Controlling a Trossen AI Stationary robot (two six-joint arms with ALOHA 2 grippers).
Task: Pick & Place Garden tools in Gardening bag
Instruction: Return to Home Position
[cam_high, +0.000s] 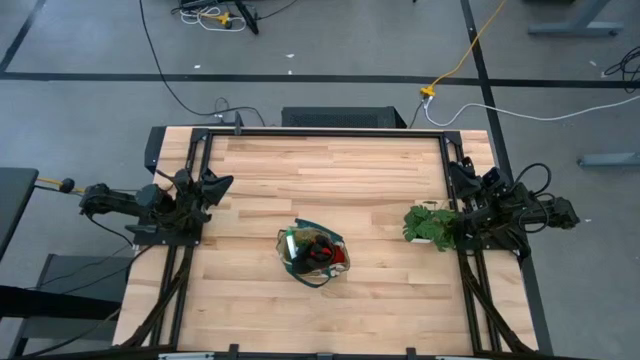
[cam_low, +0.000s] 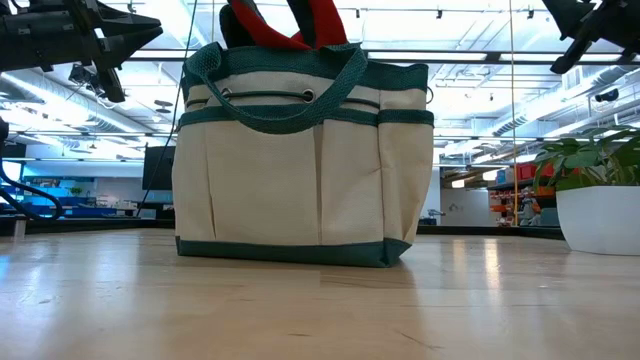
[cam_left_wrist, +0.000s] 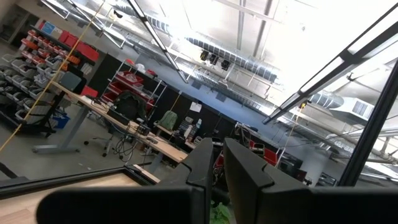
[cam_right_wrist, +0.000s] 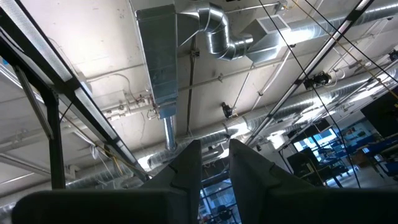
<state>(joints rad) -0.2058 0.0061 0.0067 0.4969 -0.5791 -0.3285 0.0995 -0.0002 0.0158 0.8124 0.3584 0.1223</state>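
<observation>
The beige gardening bag (cam_high: 312, 255) with dark green trim stands upright on its base in the middle of the table; it fills the low view (cam_low: 300, 150). Red-black gloves (cam_low: 300, 25) stick out of its top, and a green and white item (cam_high: 291, 243) shows inside at its left. The rakes and shears cannot be made out. My left gripper (cam_high: 218, 186) is raised at the table's left edge, shut and empty (cam_left_wrist: 217, 168). My right gripper (cam_high: 455, 176) is raised at the right edge, shut and empty (cam_right_wrist: 214, 165). Both wrist views look up at the ceiling.
A leafy green plant (cam_high: 430, 222) in a white pot (cam_low: 600, 220) stands at the table's right edge, just beside my right arm. A black frame (cam_high: 320, 130) runs along the table's far edge and sides. Bare wood lies around the bag.
</observation>
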